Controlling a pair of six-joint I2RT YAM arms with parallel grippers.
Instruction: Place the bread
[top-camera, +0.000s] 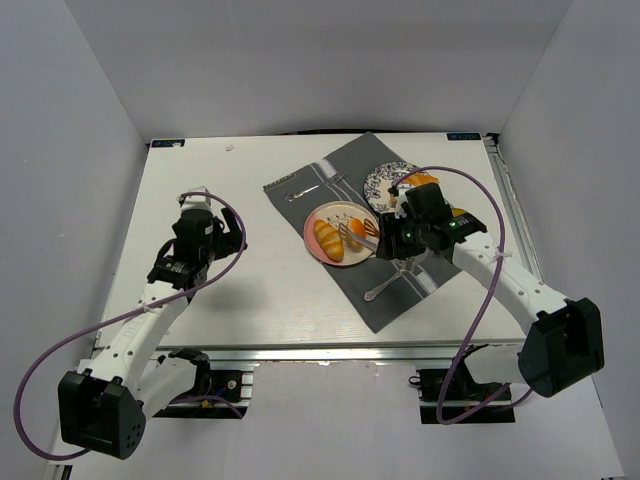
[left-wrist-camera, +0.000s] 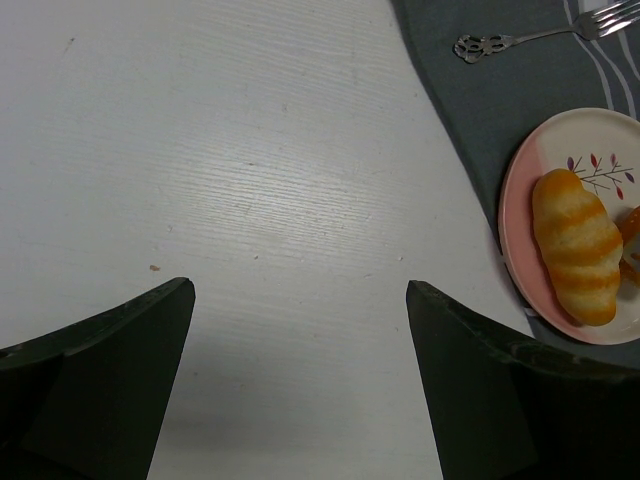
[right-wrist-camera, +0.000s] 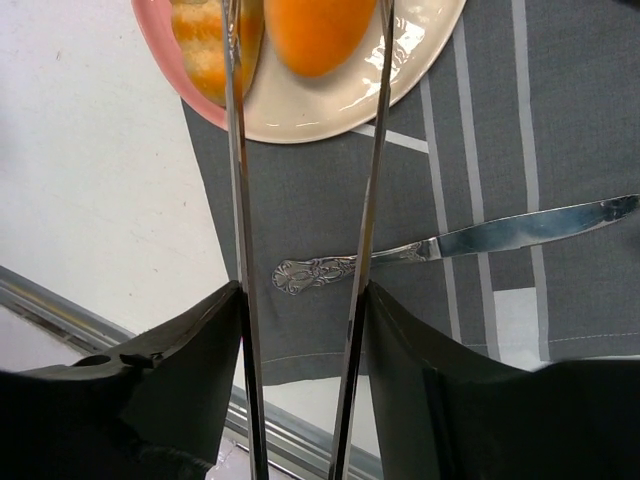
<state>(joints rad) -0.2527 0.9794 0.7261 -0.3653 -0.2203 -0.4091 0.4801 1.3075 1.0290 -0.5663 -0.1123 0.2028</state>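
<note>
Bread rolls (top-camera: 328, 240), two, on one pink plate (left-wrist-camera: 600, 140); right gripper (right-wrist-camera: 300, 310) tight on tongs (right-wrist-camera: 237, 150), left gripper (left-wrist-camera: 298, 290) wide, empty.

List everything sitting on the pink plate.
A striped bread roll lies on the pink plate, and a second orange bread is between the tongs' arms. In the top view the right gripper covers the plate's right edge, so anything there is hidden.

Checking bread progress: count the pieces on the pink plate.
2. A striped roll lies on the plate's left half; an orange piece sits right of it, between the tongs. The right gripper may hide more.
</note>
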